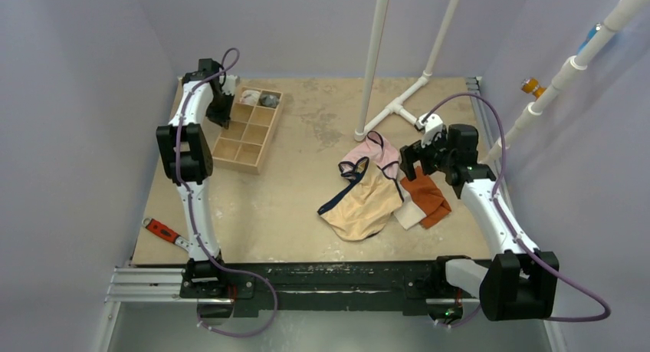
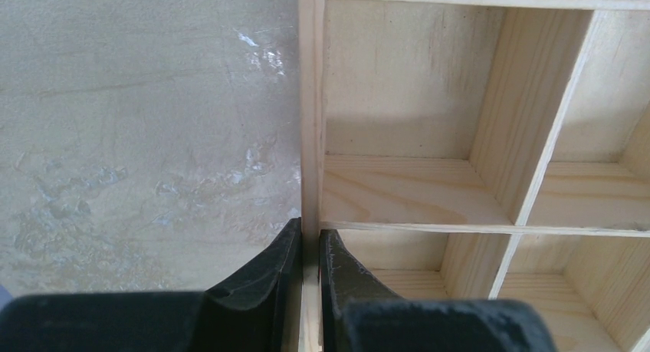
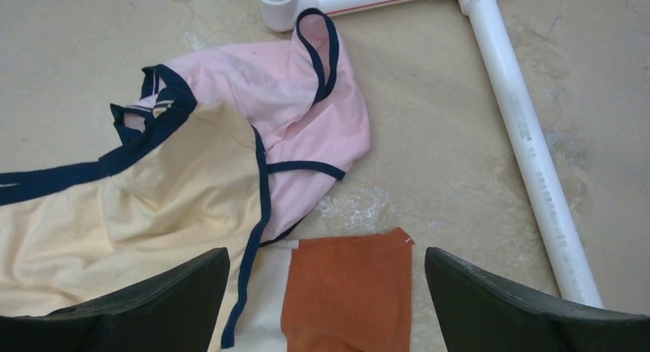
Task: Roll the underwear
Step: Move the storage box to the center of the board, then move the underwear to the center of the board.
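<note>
The tan underwear (image 1: pixel 362 206) with dark navy edging lies crumpled at the table's middle right, and fills the left of the right wrist view (image 3: pixel 130 222). It partly overlaps pink briefs (image 1: pixel 373 156) behind it. My right gripper (image 1: pixel 416 162) is open above the cloth pile; in its wrist view (image 3: pixel 327 291) it hangs over an orange cloth (image 3: pixel 349 291), holding nothing. My left gripper (image 1: pixel 220 116) is at the back left, its fingers (image 2: pixel 268 279) shut on the side wall of a wooden divider box (image 2: pixel 310 137).
The wooden divider box (image 1: pixel 234 146) has small items in its far cells. Orange (image 1: pixel 426 199) and cream (image 1: pixel 408 212) folded cloths lie right of the underwear. A white pipe frame (image 1: pixel 398 103) stands at the back, with its base pipe (image 3: pixel 529 145) close by. A red-handled tool (image 1: pixel 163 231) lies front left.
</note>
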Tool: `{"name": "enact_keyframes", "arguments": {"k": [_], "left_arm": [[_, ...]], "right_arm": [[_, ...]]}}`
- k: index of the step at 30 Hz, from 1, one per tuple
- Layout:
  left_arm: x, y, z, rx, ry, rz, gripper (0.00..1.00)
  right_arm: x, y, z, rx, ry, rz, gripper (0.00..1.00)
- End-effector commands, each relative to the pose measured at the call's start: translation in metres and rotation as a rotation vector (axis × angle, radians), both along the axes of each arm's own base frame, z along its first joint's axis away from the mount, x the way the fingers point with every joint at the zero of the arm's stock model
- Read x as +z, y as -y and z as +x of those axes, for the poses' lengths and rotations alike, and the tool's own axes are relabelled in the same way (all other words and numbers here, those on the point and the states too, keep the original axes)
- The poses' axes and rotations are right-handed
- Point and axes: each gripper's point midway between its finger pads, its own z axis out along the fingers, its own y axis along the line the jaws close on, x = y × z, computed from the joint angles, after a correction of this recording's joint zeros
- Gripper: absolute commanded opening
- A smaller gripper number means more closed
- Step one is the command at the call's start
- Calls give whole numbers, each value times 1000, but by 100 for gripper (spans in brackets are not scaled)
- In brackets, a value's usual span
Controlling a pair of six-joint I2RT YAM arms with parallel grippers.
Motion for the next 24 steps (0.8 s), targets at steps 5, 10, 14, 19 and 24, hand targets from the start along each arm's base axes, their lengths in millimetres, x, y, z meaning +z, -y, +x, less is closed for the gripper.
{"name": "enact_keyframes", "arguments": {"k": [5, 10, 14, 19, 24], "left_arm": [[11, -49, 1, 20, 15, 168, 12], [21, -55, -3, 33, 34, 157, 32], [41, -46, -4, 23, 87, 117, 59], [76, -33, -19, 18, 163, 66, 78], [114, -7, -57, -12, 261, -30, 81]], "right_arm": [[-13, -11, -22, 172, -53, -90, 99], [-37, -34, -40, 295, -107, -155, 99], [-57, -53, -42, 355, -139, -206, 99], [-81, -57, -38, 387, -217, -240, 93], [-103, -63, -42, 435, -300, -259, 81]]}}
